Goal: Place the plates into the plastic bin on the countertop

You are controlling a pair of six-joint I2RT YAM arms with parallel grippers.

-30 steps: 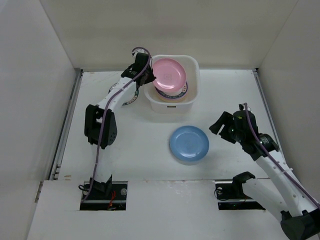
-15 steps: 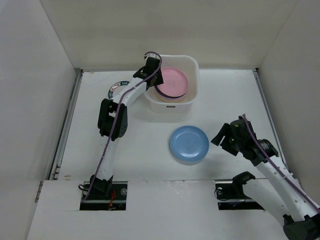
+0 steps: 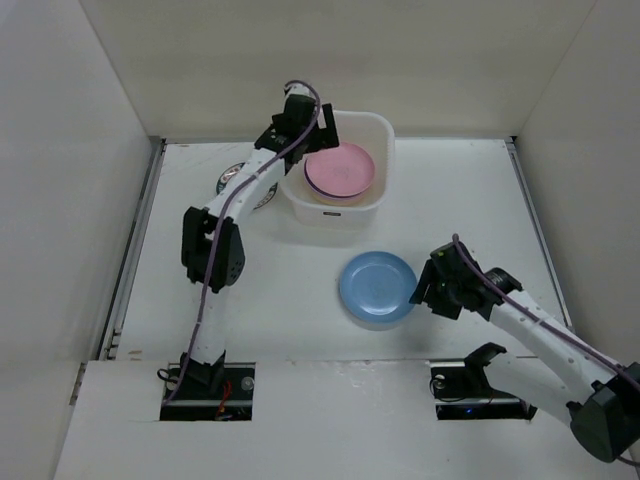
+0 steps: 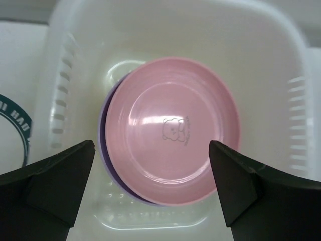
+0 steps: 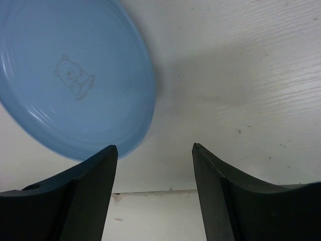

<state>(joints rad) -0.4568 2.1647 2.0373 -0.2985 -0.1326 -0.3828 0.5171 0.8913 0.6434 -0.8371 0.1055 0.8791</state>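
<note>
A pink plate [image 4: 173, 130] lies flat in the plastic bin [image 4: 60, 75], resting on a lilac plate [image 4: 106, 150] whose edge shows at its left. My left gripper [image 4: 150, 148] hangs open above them with nothing between its fingers; from above it [image 3: 312, 135] is over the bin's [image 3: 385, 150] left rim. A blue plate [image 3: 377, 287] lies on the countertop [image 3: 470, 200]. My right gripper [image 3: 425, 287] is open just right of the blue plate [image 5: 75, 75], its fingers [image 5: 90, 181] low over the surface beside the plate's rim.
A white plate with a dark patterned rim [image 3: 238, 182] lies left of the bin, partly under the left arm; its edge [image 4: 12, 118] shows outside the bin wall. Walls close in the counter on three sides. The counter's front seam [image 5: 150, 192] runs below the right gripper.
The left gripper opened and let go of the pink plate, which now lies flat in the bin. The right arm moved left and down, close to the blue plate.
</note>
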